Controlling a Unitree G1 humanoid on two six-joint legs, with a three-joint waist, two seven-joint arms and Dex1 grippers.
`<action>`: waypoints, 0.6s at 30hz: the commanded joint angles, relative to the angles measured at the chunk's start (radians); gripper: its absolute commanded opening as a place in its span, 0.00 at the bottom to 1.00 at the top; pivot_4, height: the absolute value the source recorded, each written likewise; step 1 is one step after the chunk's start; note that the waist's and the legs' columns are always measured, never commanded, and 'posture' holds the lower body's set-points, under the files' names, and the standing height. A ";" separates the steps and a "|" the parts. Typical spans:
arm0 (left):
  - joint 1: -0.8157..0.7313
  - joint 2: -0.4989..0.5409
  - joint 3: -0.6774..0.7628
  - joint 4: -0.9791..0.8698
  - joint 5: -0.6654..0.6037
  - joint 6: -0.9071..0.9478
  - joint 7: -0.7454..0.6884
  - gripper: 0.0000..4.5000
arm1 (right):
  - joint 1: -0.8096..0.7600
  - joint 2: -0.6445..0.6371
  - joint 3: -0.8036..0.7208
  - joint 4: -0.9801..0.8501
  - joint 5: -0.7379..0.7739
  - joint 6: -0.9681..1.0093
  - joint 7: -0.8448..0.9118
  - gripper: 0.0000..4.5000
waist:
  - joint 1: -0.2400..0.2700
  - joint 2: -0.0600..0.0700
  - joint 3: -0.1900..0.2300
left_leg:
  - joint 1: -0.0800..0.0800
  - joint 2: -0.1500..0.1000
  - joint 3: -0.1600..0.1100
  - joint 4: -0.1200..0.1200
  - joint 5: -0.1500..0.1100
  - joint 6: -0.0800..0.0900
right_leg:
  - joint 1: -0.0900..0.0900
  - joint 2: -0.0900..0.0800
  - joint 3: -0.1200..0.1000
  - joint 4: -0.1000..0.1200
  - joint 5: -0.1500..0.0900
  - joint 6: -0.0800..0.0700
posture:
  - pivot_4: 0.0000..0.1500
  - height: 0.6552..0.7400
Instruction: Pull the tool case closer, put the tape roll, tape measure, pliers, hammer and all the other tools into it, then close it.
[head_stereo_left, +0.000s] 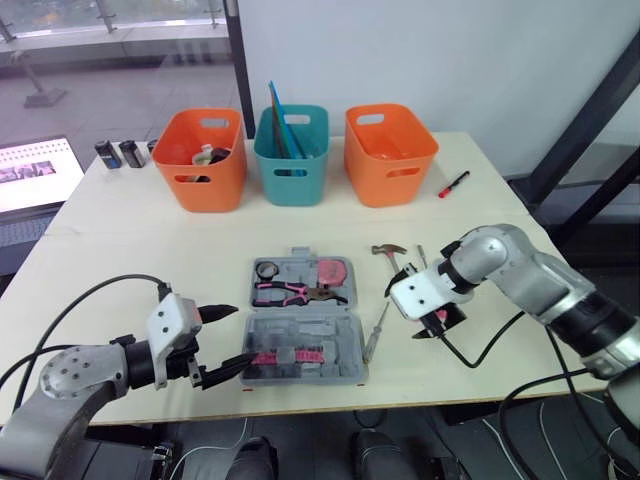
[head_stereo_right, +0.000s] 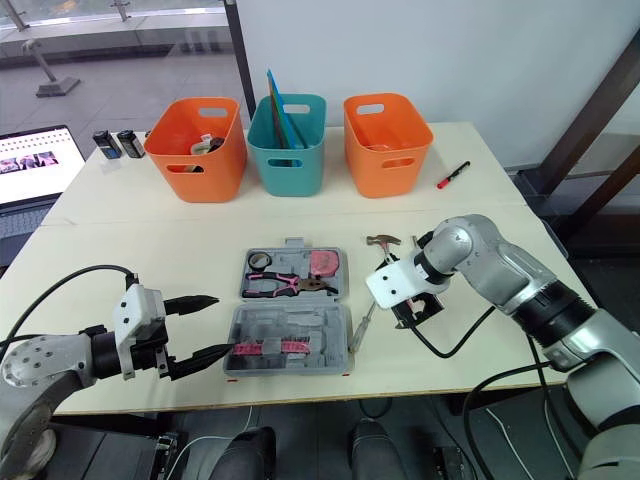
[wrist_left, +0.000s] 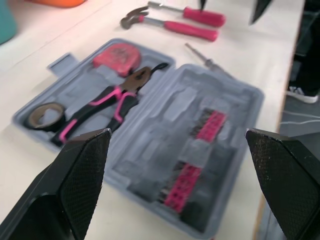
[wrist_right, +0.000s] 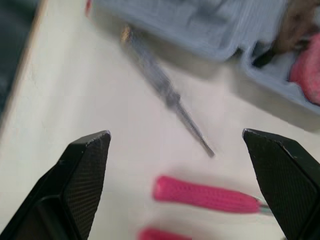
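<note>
The gray tool case (head_stereo_left: 300, 328) lies open in the middle of the worktop (head_stereo_left: 120, 250). The lid is flat, and the case is near the front edge. In its far half sit the tape roll (head_stereo_left: 268, 269), the pink-handled pliers (head_stereo_left: 285, 292) and the pink tape measure (head_stereo_left: 333, 272). In its near half are rows of pink bits (head_stereo_left: 290, 354).

The hammer (head_stereo_left: 388, 250) lies on the worktop at 2 o'clock from the case. Another pink handle (wrist_left: 202, 16) lies just beside it. A thin screwdriver (head_stereo_left: 377, 328) lies just beside the case at 4 o'clock.

The left tool (head_stereo_left: 244, 334) is at 8 o'clock from the case, near its front corner. Its fingers are spread wide and hold nothing. The right tool (wrist_right: 176, 132) hangs at 3 o'clock, above the screwdriver and a pink handle. It is spread wide too, with nothing in it.

Far off at 12 o'clock stand an orange bin (head_stereo_left: 200, 160), a teal bin (head_stereo_left: 291, 155) and a second orange bin (head_stereo_left: 390, 155).
</note>
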 joint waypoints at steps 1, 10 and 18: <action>0.020 -0.009 0.039 -0.047 -0.008 -0.020 0.018 1.00 | -0.043 0.072 0.006 0.113 -0.078 -0.148 0.007 0.99 | 0.001 0.000 0.000 | 0.000 0.000 0.000 0.000 0.000 0.000 | 0.000 0.000 0.000 0.000 0.000 0.000 | 1.00 1.00; 0.110 -0.017 0.082 -0.117 -0.004 -0.007 0.071 1.00 | -0.025 0.205 0.027 0.196 -0.188 -0.219 0.017 0.99 | 0.004 0.000 0.000 | 0.001 0.000 0.000 0.000 0.000 0.000 | 0.001 0.000 0.000 0.002 0.000 0.000 | 1.00 1.00; 0.131 -0.013 0.080 -0.135 0.003 -0.004 0.097 1.00 | -0.020 0.272 0.032 0.263 -0.256 -0.180 0.021 0.83 | 0.003 0.000 0.000 | 0.003 0.000 -0.001 0.002 0.001 0.000 | 0.002 0.001 0.000 0.004 0.000 -0.001 | 1.00 1.00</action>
